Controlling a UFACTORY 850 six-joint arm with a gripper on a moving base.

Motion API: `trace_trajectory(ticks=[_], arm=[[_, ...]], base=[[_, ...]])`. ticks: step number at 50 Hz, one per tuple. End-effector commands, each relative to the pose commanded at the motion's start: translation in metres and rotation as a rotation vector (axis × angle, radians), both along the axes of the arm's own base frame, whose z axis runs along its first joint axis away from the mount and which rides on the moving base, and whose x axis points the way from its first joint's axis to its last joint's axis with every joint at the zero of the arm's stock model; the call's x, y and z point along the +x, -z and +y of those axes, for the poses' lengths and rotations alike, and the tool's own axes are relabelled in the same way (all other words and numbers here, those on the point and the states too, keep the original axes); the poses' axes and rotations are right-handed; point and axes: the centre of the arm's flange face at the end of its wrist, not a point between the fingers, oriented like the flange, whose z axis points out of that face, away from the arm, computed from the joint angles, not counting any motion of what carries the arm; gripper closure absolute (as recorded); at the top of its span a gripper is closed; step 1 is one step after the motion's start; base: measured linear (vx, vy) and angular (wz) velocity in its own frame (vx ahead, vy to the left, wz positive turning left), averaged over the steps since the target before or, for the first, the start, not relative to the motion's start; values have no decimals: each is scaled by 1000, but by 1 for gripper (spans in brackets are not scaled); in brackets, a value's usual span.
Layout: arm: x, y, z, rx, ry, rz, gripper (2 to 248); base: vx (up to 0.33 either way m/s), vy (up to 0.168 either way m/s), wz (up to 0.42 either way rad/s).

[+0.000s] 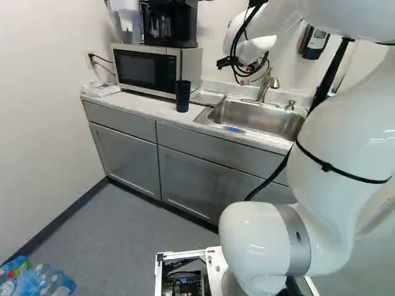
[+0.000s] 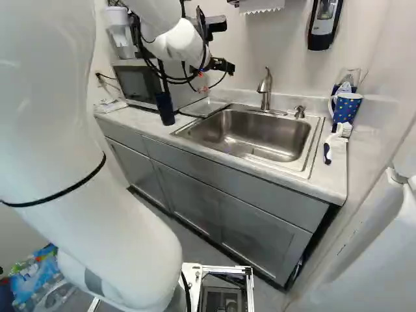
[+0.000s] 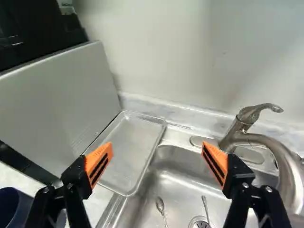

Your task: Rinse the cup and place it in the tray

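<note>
Beside the wide rectangular stainless-steel sink [image 2: 266, 133], one shallow silvery metal tray [image 3: 130, 152] lies lengthwise from wall to counter front. Above, the black gripper with orange pads [image 2: 205, 81] is wide open, holding nothing. Near the tray, one tall dark-blue cup [image 1: 182, 96] stands vertically, mouth upward.

open air over tray [image 3: 130, 147], microwave [image 3: 57, 104] walling one side, faucet [image 3: 235, 133] jutting over sink [image 3: 183, 184]

Coffee maker [image 1: 179, 21] atop microwave [image 1: 145, 71]
</note>
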Motion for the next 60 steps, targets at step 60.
trace_trajectory(ticks=[60], arm=[[37, 2, -98, -2, 150, -8, 3]], base=[[0, 0, 0]])
